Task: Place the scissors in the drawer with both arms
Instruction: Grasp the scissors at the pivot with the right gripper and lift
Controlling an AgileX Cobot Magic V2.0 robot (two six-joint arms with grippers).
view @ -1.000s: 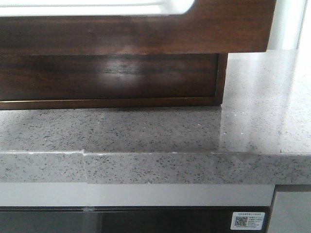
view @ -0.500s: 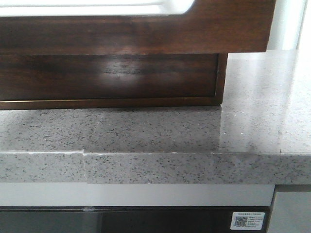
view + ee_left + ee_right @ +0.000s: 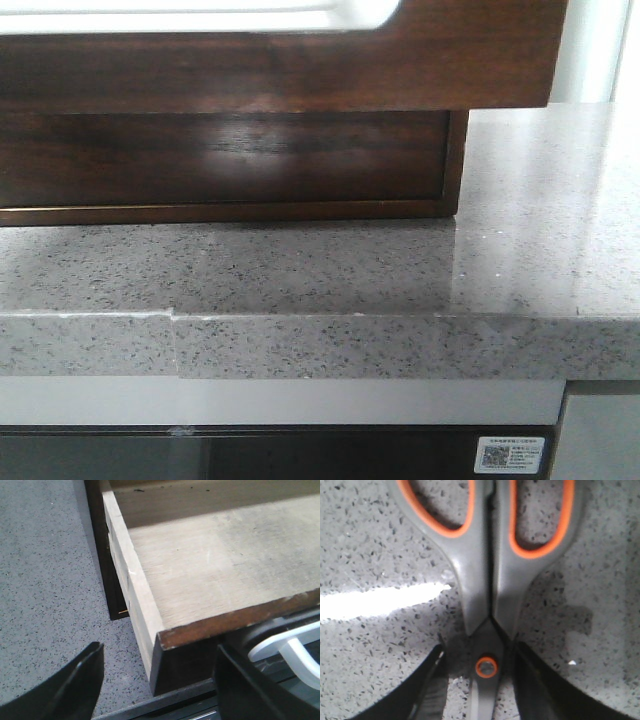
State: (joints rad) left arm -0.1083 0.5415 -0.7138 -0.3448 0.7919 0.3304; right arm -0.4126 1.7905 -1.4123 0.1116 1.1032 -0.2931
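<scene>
The scissors [image 3: 490,580] lie flat on the speckled grey counter [image 3: 365,645], grey handles with orange-lined loops pointing away from the right gripper [image 3: 482,680], whose two dark fingers stand either side of the orange pivot, close against the neck; whether they already press on it or only bracket it I cannot tell. The drawer [image 3: 210,570] is pulled out, its pale bare floor open to view and empty in the part shown, and the left gripper [image 3: 160,675] has its jaws spread apart around the dark front corner, one finger out over the counter and the other beside the white handle [image 3: 295,650]. In the front view the drawer front [image 3: 300,70] with its white cut-out fills the top of the picture above the stone edge. The risk, as I judge it, is a poor hold at the pivot: a pinch so near the neck could let the handles swing or the blades slip on the lift. A second risk is the left arm letting the drawer drift while the right arm crosses, so the scissors catch the side wall. The blades are hidden below the right wrist view, neither arm shows in the front view, and how far the scissors lie from the drawer cannot be made out.
</scene>
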